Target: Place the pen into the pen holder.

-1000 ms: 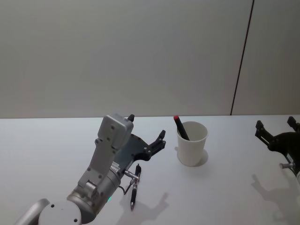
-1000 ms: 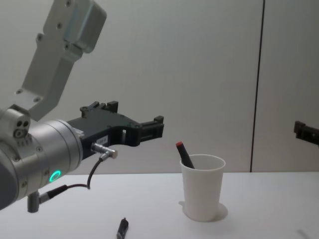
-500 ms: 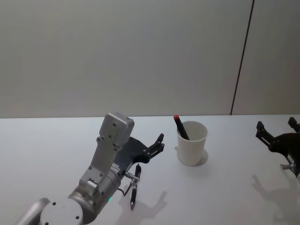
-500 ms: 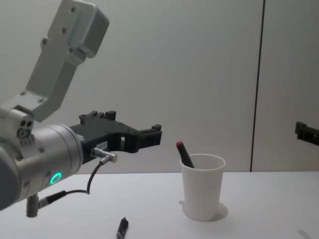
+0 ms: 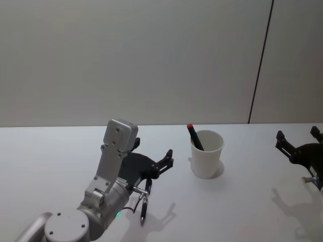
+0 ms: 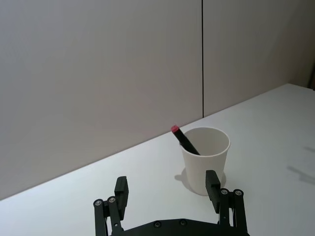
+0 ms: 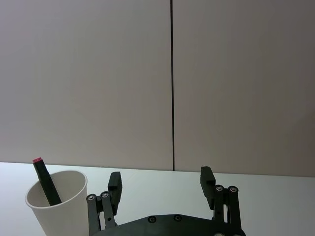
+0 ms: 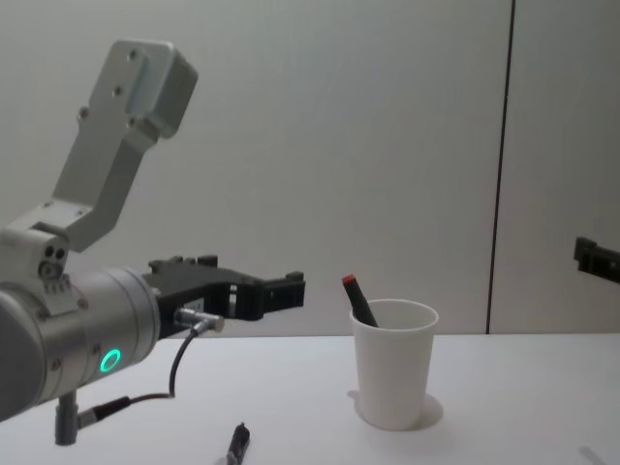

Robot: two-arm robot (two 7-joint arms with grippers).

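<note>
Pen: slim, black, lying flat on the tabletop. Its long axis runs near-to-far from the robot, and the far end leans slightly toward the cup side. Which end is the writing tip cannot be told. It lies left of the pen holder, well apart from it and below the left wrist.

Left gripper: raised above the tabletop, about level, reaching forward and right toward the holder and stopping short of it. Jaws spread wide, holding nothing. The forearm is a silver cylinder with a green ring light, and a grey boxy bracket stands up from the wrist.

Right gripper: at the far right, off the tabletop, jaws wide apart and empty.

Pen holder: a white paper cup with a rolled rim and tapered wall, upright. A red-capped pen leans inside it, cap up and tilted to the left.

Tabletop: white, smooth, matte.
</note>
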